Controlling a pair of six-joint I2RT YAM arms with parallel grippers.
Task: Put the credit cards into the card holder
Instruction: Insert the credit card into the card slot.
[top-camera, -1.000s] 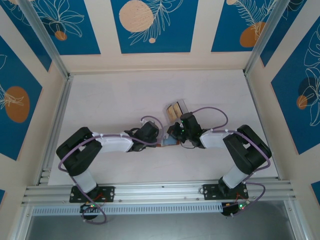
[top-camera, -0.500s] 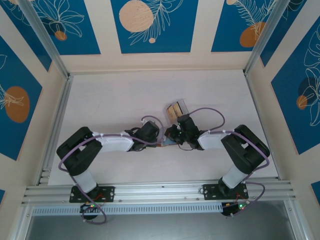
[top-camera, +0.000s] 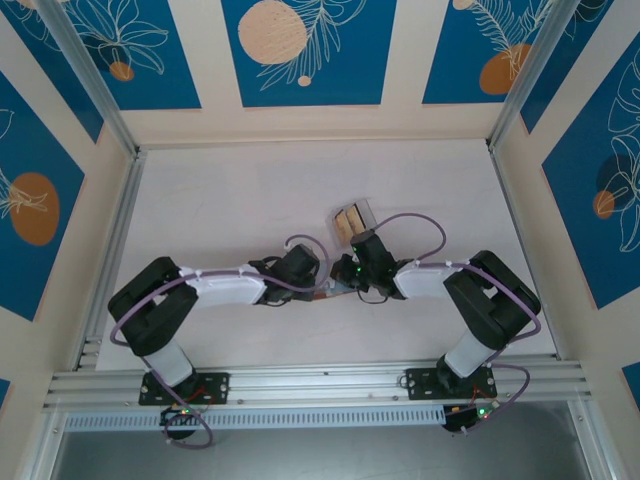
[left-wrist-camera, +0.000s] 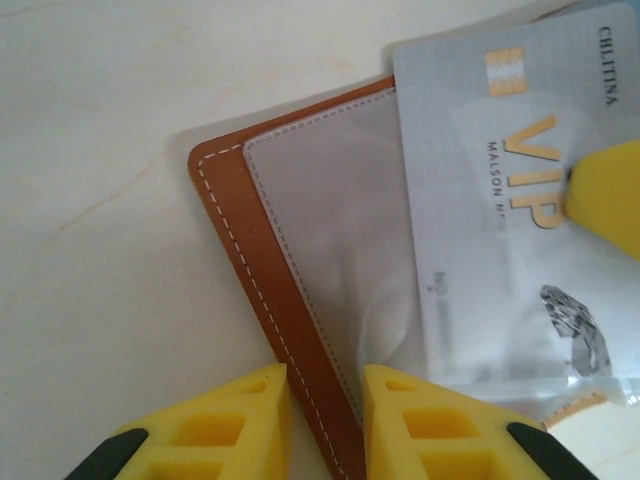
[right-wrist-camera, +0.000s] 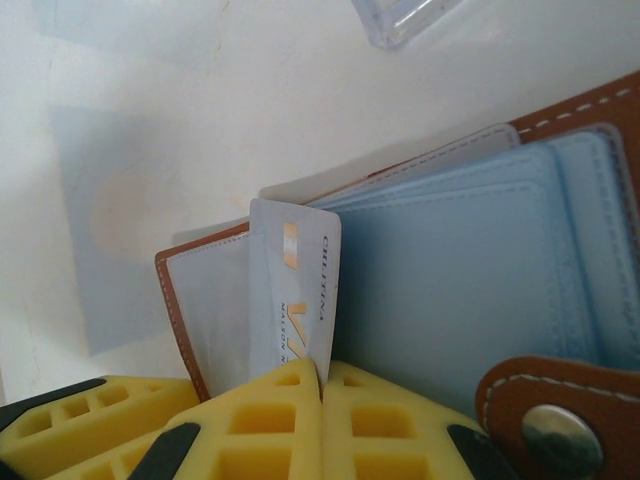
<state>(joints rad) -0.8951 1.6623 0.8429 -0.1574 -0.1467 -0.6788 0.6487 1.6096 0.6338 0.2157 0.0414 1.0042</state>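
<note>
Sliding 1 card (right-wrist-camera: 295, 290) into the card holder (right-wrist-camera: 450, 280), which lies open on the desk, looks like the step in hand. The right hand (right-wrist-camera: 322, 388) is closed on the card's near end, and the far end lies over the holder's clear pocket. Next comes a straight push. The left hand (left-wrist-camera: 325, 390) straddles the holder's brown edge with its jaws slightly apart; I cannot tell if it grips.

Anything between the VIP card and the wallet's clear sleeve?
Nothing visible. VIP card, pinched by the right gripper, already overlaps the clear sleeve of the card holder; left gripper sits at its brown edge.
</note>
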